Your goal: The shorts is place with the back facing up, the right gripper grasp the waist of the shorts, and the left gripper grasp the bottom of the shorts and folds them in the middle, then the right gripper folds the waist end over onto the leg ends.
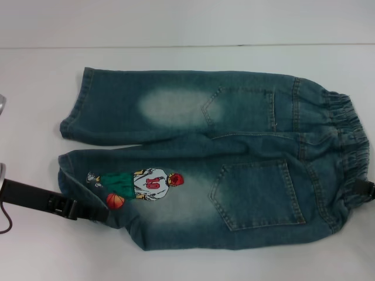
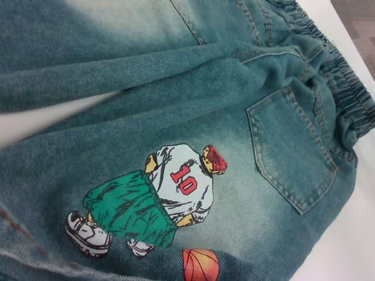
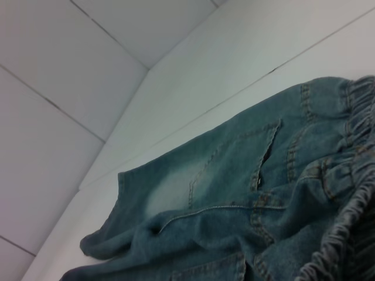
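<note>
Shorts [image 1: 222, 158]: denim, back up on white bench [image 1: 35, 252]; embroidered player's jersey reads "10". Left end effector [image 1: 88, 212] at near leg's edge, right end effector [image 1: 368, 188] at waist; left fingers shut, right partly open and closing.

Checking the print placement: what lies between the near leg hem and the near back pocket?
The embroidered player and orange ball, on the shorts; head view.
</note>
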